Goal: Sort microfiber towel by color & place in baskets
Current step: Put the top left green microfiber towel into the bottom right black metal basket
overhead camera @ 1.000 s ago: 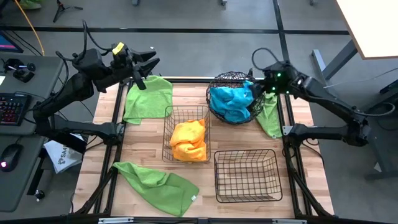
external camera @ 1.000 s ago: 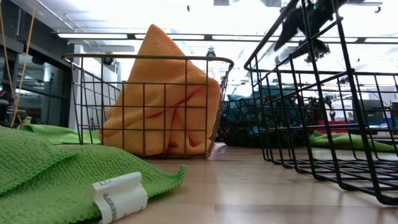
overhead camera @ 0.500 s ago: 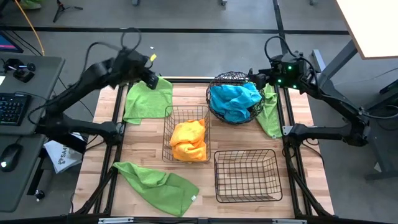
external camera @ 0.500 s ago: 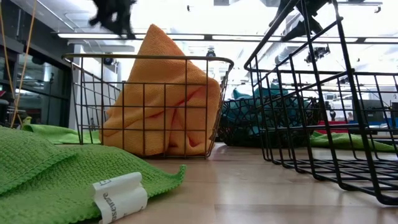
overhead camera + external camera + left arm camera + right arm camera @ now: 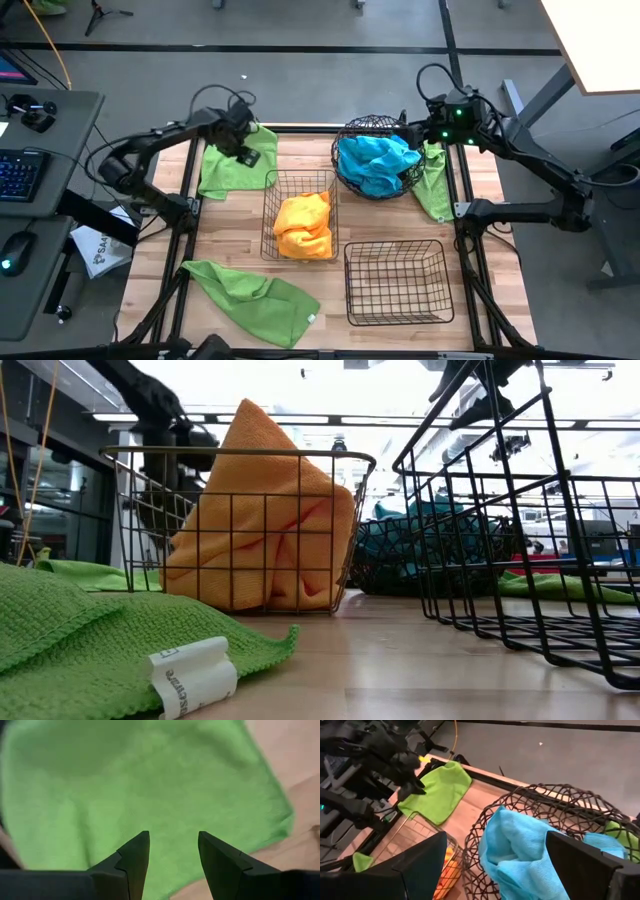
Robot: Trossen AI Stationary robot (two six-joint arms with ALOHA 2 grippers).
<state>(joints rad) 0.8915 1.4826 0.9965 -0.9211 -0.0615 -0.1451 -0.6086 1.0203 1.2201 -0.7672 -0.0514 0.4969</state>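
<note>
A green towel (image 5: 232, 168) lies flat at the table's far left. My left gripper (image 5: 245, 152) points down over its far right part, open, the fingertips (image 5: 141, 842) a little above the cloth (image 5: 150, 780). My right gripper (image 5: 410, 130) hangs open above the far right rim of the round basket (image 5: 362, 122), which holds a blue towel (image 5: 375, 160). An orange towel (image 5: 303, 225) fills the middle rectangular basket (image 5: 272, 215). The other rectangular basket (image 5: 395, 282) holds nothing. A second green towel (image 5: 250, 295) lies near left. A third (image 5: 432, 185) lies far right, beside the round basket.
The table's black frame rails (image 5: 190, 190) run along both sides. A desk with a keyboard (image 5: 20, 175) stands left of the table. Bare wood (image 5: 225, 225) shows between the far left towel, the near left towel and the orange basket.
My left gripper has swung from beyond the table's far left corner down over the far left green towel, tipping from about level to pointing straight down. My right gripper has risen a little above the round basket. No towel has moved.
</note>
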